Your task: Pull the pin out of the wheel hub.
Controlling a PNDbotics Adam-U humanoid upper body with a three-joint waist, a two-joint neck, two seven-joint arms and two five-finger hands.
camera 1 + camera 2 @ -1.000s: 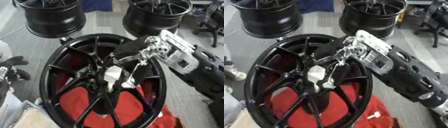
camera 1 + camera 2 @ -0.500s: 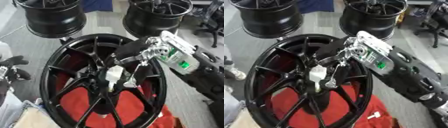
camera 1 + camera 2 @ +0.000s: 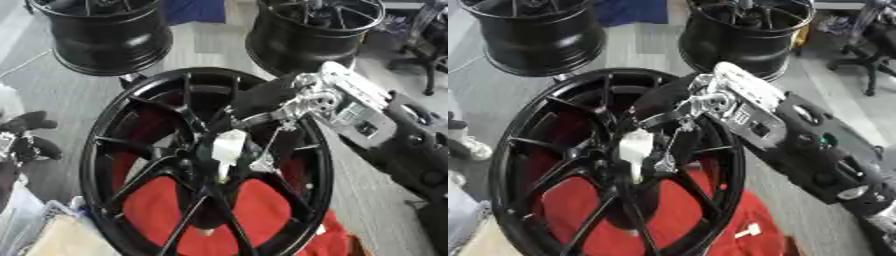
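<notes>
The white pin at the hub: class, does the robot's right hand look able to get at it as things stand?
Probably yes: the right hand is already at the white pin in the hub of the black wheel, fingers curled about it, nothing between.

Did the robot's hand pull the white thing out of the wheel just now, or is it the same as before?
Almost the same. The right hand still reaches into the middle of the black wheel, with its fingers round the white pin, which still sits at the hub; whether it has slid out at all cannot be told. The left hand stays idle at the left edge. The red cloth has not moved.
</notes>
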